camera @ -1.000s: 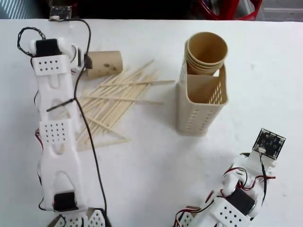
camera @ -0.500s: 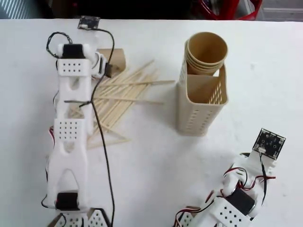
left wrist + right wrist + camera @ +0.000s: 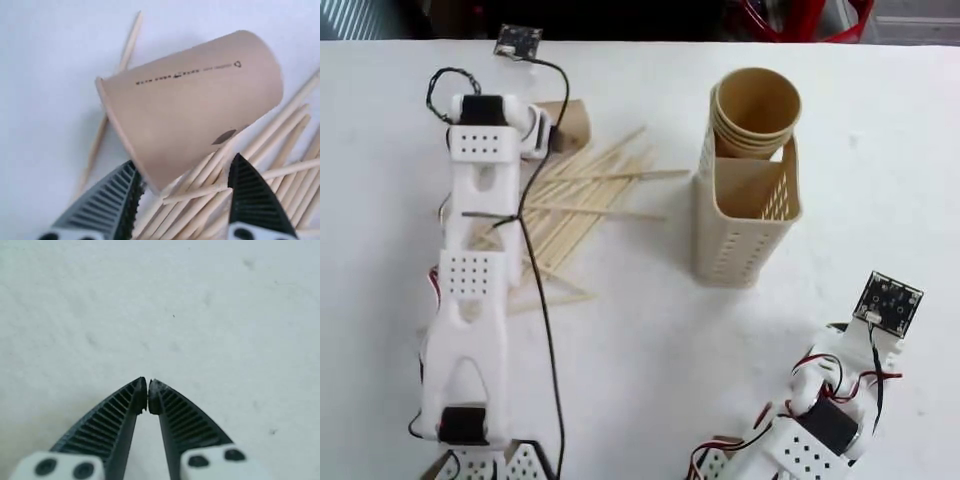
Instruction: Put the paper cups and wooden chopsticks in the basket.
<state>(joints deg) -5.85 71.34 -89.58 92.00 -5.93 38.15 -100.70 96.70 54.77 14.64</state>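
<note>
— The left claw (image 3: 184, 167): how does it stand?
— Spread wide and holding nothing. Its two black fingers sit on either side of the rim end of a paper cup (image 3: 192, 107), and one finger is just beside the rim.
— And the cup itself?
— It lies on its side, resting partly on the heap of wooden chopsticks (image 3: 280, 155). A single stick lies on the bare surface (image 3: 640, 380) past the cup.
— Where is that from above?
— At the far left, with the cup half hidden under the wrist of the left arm (image 3: 475, 280), which stretches out over the sticks. The sticks fan out toward the basket (image 3: 740, 245).
— What is in the basket?
— A stack of cups (image 3: 757, 105) stands upright in its far compartment.
— The other arm?
— The right arm (image 3: 815, 430) is folded at the near right corner, well apart from everything. The right claw (image 3: 147, 396) has its tips pressed together over the white top, gripping nothing.
</note>
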